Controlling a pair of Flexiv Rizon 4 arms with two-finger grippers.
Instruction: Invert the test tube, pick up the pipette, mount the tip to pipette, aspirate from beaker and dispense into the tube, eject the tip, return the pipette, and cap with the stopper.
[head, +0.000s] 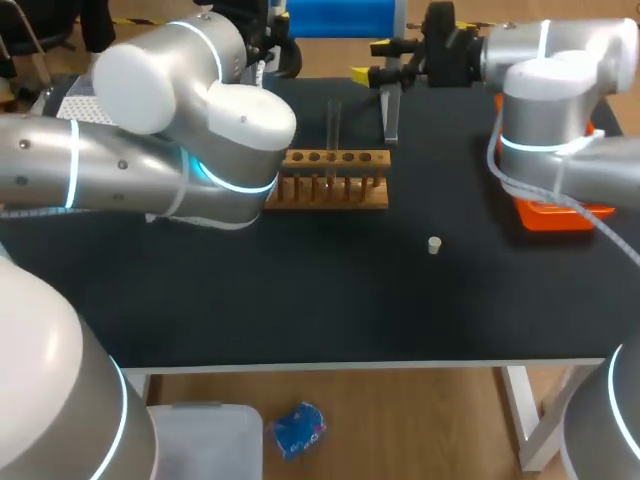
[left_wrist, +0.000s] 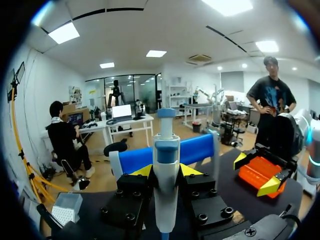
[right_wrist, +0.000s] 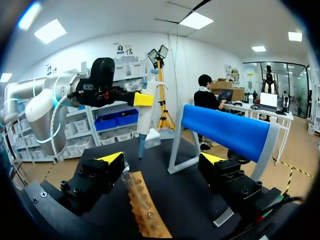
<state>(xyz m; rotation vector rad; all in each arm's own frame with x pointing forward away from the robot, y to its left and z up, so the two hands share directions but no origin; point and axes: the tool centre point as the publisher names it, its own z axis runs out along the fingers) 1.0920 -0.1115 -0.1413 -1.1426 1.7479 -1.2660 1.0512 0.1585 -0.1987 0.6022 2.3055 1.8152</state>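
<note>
My left gripper (left_wrist: 166, 171) is shut on a white pipette with blue bands (left_wrist: 166, 200), held upright between its yellow tips. In the right wrist view this pipette (right_wrist: 144, 120) hangs above the table beyond the wooden rack (right_wrist: 146, 210). My right gripper (right_wrist: 164, 159) stands open and empty over the rack's far side; in the head view the right gripper (head: 372, 60) is at the table's back. A glass test tube (head: 333, 125) stands upright in the rack (head: 330, 182). A small white stopper (head: 434, 245) lies on the black mat. My left gripper shows only in part in the head view.
An orange tip box (head: 555, 212) sits at the right edge under my right arm. A blue roll on a metal stand (right_wrist: 225, 131) stands at the back. A white-capped tip box (left_wrist: 67, 207) sits beside my left gripper.
</note>
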